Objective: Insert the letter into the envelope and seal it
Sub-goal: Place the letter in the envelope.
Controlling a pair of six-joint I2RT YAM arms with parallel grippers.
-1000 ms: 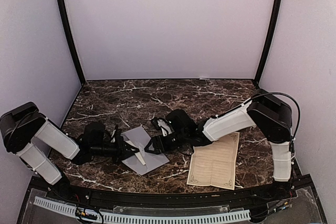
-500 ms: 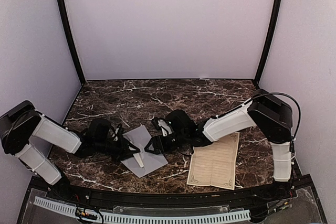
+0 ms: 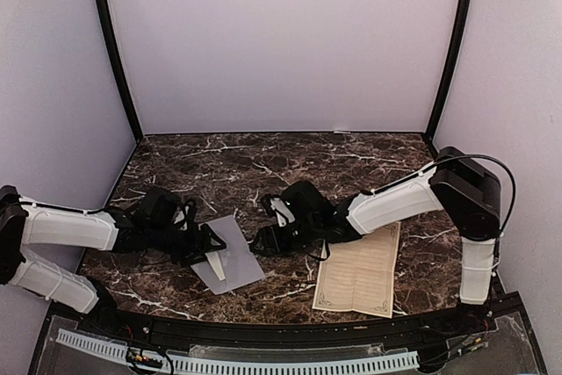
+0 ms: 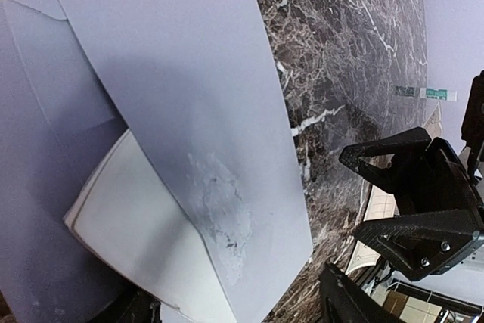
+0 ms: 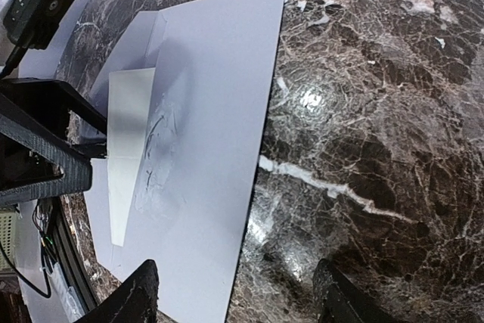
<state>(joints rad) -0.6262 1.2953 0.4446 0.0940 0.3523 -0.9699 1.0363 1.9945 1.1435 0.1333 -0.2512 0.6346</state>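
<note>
1. Near right: the bordered sheet lies flat and face up on the table, close to the right arm and apart from the envelope.
2. Near centre-left: the envelope lies flat on the marble. The folded letter, plain off-white, sits partly under the flap, and one end protrudes at the envelope's left edge.
3. The left gripper is at that left edge. Its jaws are spread wide on either side of the protruding end. Contact with the paper cannot be determined.
4. The right gripper sits just beside the envelope's right edge with its jaws spread, holding nothing.
5. Farther back, the dark marble runs to the lavender back wall.
</note>
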